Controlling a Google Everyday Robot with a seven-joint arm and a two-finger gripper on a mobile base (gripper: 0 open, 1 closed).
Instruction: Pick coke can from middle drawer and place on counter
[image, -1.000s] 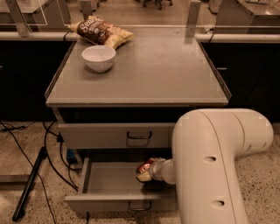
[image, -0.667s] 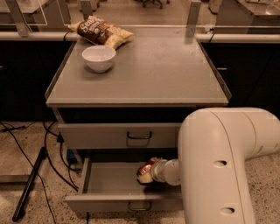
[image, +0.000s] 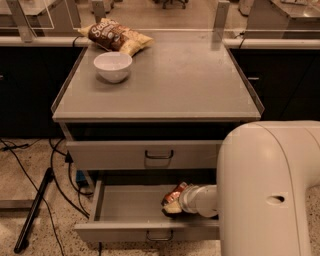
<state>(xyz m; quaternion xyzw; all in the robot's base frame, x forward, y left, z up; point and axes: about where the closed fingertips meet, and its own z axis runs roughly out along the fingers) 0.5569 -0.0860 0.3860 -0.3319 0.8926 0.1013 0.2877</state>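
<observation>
The middle drawer (image: 125, 231) is pulled open below the closed grey front above it. Inside, at its right, the red coke can (image: 176, 192) lies tilted against the end of my white wrist. My gripper (image: 173, 203) is down in the drawer right at the can, and most of it is hidden by the can and my arm. The grey counter (image: 170, 80) is the cabinet's top slab, well above the gripper.
A white bowl (image: 113, 66) and a brown-and-yellow chip bag (image: 116, 37) sit at the counter's back left. My large white arm housing (image: 270, 190) fills the lower right. Black cables and a stand leg (image: 35, 210) lie on the speckled floor at the left.
My arm housing has shifted slightly right and lower in the picture. The can and gripper stay at about the same spot in the drawer.
</observation>
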